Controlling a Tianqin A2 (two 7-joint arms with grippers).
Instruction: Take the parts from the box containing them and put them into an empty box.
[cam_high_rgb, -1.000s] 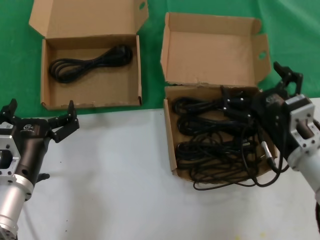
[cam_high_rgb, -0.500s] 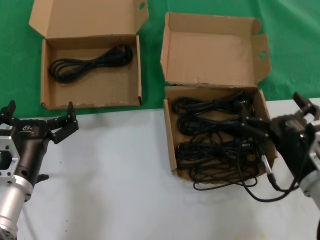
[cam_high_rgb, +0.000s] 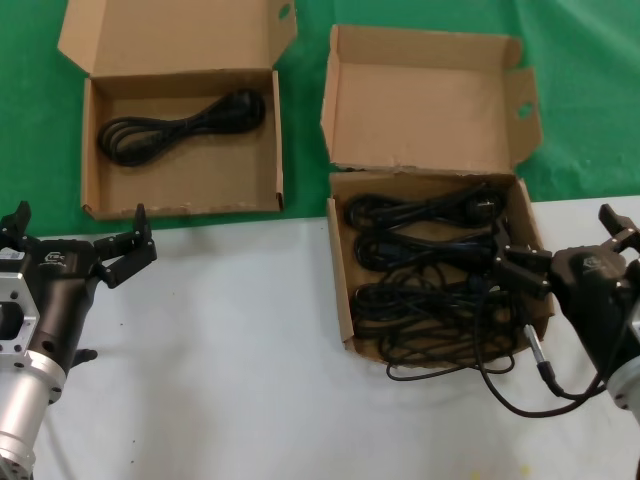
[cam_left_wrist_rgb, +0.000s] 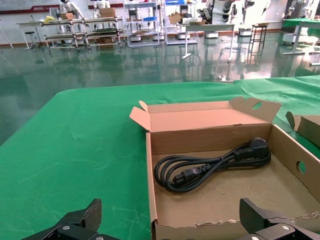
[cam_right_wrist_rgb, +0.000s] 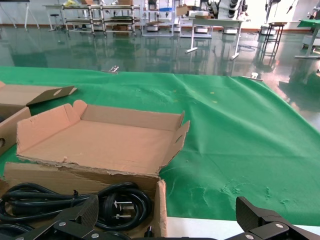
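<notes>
The worn box with the ragged hinge (cam_high_rgb: 340, 285) stands at the right and holds several tangled black power cords (cam_high_rgb: 425, 275). My right gripper (cam_high_rgb: 556, 238) is open and empty at that box's right wall, one finger over the cords and the other outside. In the right wrist view the gripper (cam_right_wrist_rgb: 166, 204) straddles the wall, with a coiled cord and its plug (cam_right_wrist_rgb: 116, 202) below and the box lid (cam_right_wrist_rgb: 100, 145) behind. The neater box (cam_high_rgb: 200, 180) at the far left holds one looped cord (cam_high_rgb: 180, 125). My left gripper (cam_high_rgb: 80, 228) is open and parked before it.
The neater box lies on green cloth (cam_high_rgb: 580, 80), the worn box's body mostly on the white table (cam_high_rgb: 230, 340) nearer me. My own black cable with a metal tip (cam_high_rgb: 540, 362) hangs by the worn box's near right corner. The left wrist view shows the neater box (cam_left_wrist_rgb: 240, 197), its cord (cam_left_wrist_rgb: 210, 162) and the open left gripper (cam_left_wrist_rgb: 170, 212).
My right gripper has drawn back from over the cords to the box's right wall, empty. The cords stay in the box. The left arm has not moved.
</notes>
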